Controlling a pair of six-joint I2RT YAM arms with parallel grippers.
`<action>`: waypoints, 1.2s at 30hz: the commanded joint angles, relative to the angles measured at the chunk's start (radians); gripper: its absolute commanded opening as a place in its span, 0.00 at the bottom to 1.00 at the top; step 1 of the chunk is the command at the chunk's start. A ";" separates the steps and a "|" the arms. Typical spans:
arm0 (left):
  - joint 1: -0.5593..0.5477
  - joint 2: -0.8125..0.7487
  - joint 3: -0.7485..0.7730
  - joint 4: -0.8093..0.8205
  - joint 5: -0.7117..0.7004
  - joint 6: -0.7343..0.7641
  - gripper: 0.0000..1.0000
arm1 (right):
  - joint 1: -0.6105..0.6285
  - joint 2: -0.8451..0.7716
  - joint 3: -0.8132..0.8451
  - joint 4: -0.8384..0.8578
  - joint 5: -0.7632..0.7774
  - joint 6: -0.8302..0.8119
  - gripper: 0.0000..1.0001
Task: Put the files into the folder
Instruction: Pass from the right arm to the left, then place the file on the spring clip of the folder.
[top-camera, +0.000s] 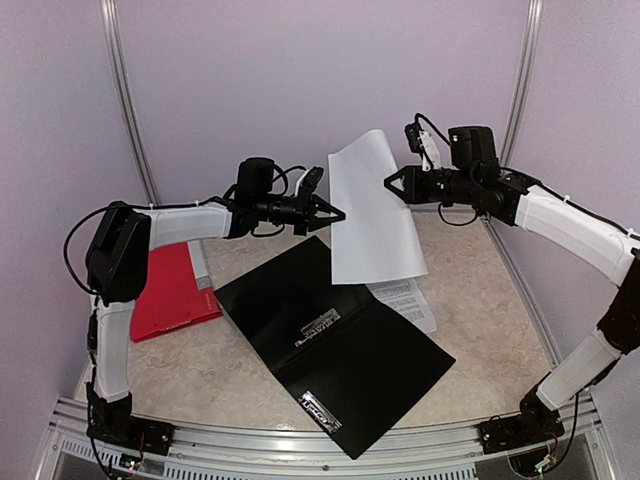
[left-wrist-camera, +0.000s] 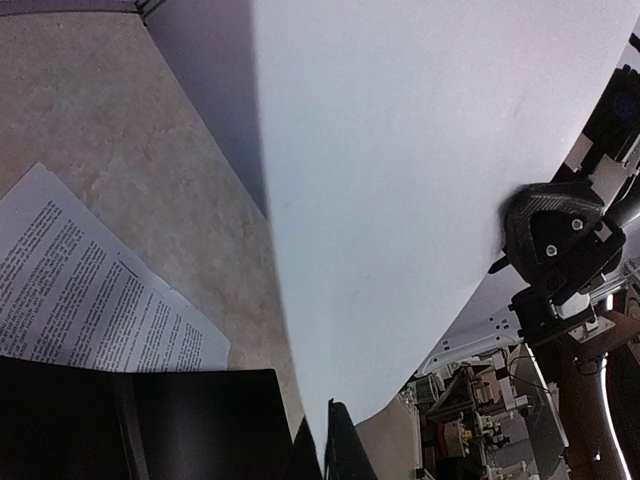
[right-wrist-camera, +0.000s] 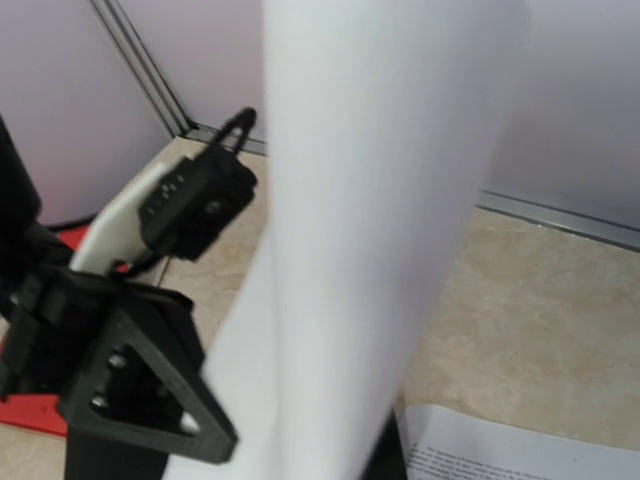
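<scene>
Above the far middle of the table, a blank sheet of the files hangs in the air between the two arms, its lower edge drooping toward the tabletop. On its left edge the left gripper has its fingers closed tight, and the right gripper pinches the right edge with a narrow gap, so the paper bows between them. To do this step well, I judge that the right gripper should let go first and the left arm alone should carry the sheet toward the near side, so it neither tears nor folds. The left arm should then lower it flat onto an inner face of the black folder before its own grip lets go, since freeing it early would likely let the sheet swing and slide off. That folder lies open at the table's near middle, and its inner faces show no paper. A printed sheet rests on the table at the folder's far right edge, outside it. At the left lies a closed red folder, its contents hidden
</scene>
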 joint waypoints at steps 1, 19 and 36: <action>0.009 -0.066 -0.010 -0.029 0.000 0.036 0.00 | 0.007 0.023 -0.008 -0.025 0.011 -0.010 0.15; 0.008 -0.324 0.046 -1.025 -0.443 0.552 0.00 | 0.007 0.053 0.011 -0.180 0.178 -0.109 0.85; -0.048 -0.317 0.330 -1.725 -0.613 0.790 0.00 | 0.007 0.062 -0.216 0.028 0.124 -0.119 0.86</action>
